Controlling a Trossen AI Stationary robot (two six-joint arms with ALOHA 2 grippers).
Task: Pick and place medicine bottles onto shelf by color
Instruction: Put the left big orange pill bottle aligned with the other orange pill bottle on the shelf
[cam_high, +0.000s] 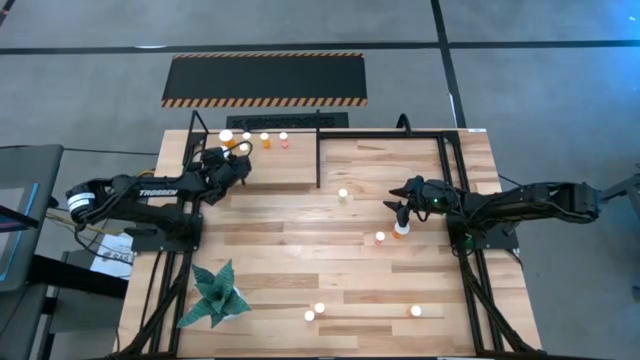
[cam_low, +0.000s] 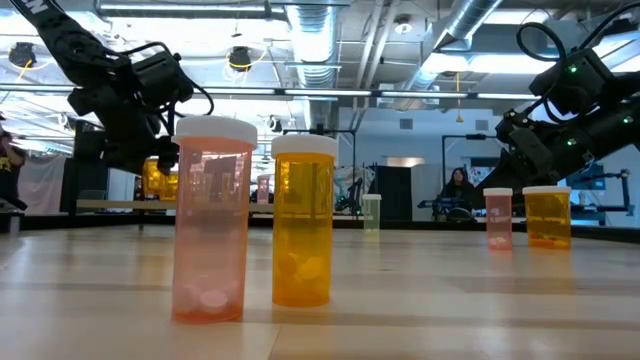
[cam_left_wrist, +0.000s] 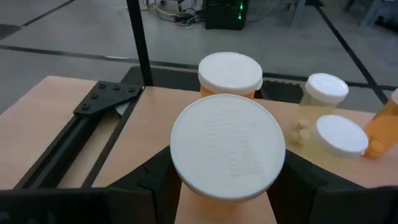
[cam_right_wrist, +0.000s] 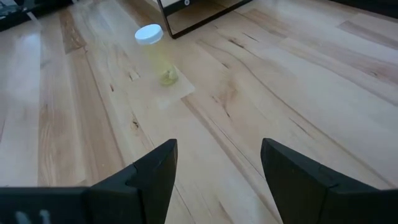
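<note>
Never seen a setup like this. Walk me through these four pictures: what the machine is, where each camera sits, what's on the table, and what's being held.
It is a robot with two dark arms working at a wooden table. One picture looks straight down from above, one looks level across the tabletop, and two come from cameras on the arms' wrists.

Small medicine bottles with white caps stand scattered on the table, like the pink bottle and orange bottle near the low camera, beside a green paper plant. Several bottles already stand on the shelf at the table's far left corner.

The left gripper is over the shelf, its fingers shut on an orange bottle with a large white cap. The right gripper is open and empty, above bare wood near a pale yellow bottle.
</note>
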